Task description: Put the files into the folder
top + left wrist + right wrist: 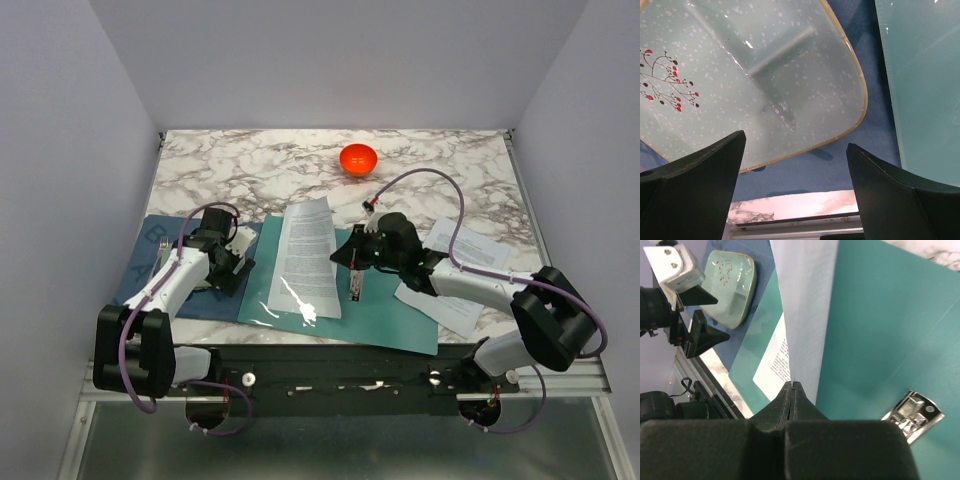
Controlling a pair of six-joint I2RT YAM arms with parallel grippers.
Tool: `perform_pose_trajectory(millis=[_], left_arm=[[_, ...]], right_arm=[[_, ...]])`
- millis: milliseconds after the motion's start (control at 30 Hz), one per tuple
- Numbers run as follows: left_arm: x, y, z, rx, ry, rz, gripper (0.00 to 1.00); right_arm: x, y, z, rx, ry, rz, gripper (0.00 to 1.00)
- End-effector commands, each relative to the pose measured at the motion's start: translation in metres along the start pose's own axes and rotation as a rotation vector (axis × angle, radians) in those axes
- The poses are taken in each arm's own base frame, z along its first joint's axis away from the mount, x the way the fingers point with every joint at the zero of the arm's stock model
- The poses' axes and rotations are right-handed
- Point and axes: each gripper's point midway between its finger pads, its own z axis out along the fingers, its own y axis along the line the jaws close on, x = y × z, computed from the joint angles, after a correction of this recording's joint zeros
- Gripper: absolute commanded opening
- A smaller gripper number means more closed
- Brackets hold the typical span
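Tabletop (250, 160) of white-and-grey marble carries everything. Largest on it is the teal folder (395, 310), lying open and flat at the near middle, its left corner overlapping a dark blue mat (215, 305). Of the files (805, 300), one printed sheet (305, 255) lies lengthwise on the folder's left half (its far end reaches past the folder onto the marble). The other sheets (480, 255) lie on the marble just right of the folder, partly under the right arm. A pale mint plate (790, 85) with a red-berry twig pattern sits on the mat. Above it hangs the left claw (795, 190), fingers wide apart with nothing between them. An orange bowl (358, 158) stands well apart at the far side. The metal clip (912, 415) rests on the folder's bare right half. The right claw (792, 390) is closed tight, fingertips pinching the right edge of the printed sheet.
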Motion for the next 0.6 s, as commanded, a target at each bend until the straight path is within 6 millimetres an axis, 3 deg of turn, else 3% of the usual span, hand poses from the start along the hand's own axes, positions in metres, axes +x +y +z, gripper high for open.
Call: perform_pose_trajectory(millis=[0,200,567], left_arm=[[-0.003,0.001,0.001,-0.004,-0.033,0.033,0.96],[0.000,-0.010,0.005,0.029,-0.030,0.069,0.96],[0.000,-0.027,0.006,0.069,-0.018,0.123,0.96]], right_arm=[[0.010,0.008,0.012,-0.001,0.008,0.007,0.01],[0.030,0.001,0.011,0.025,0.039,0.024,0.00],[0.043,-0.018,0.019,0.103,0.079,0.023,0.01]])
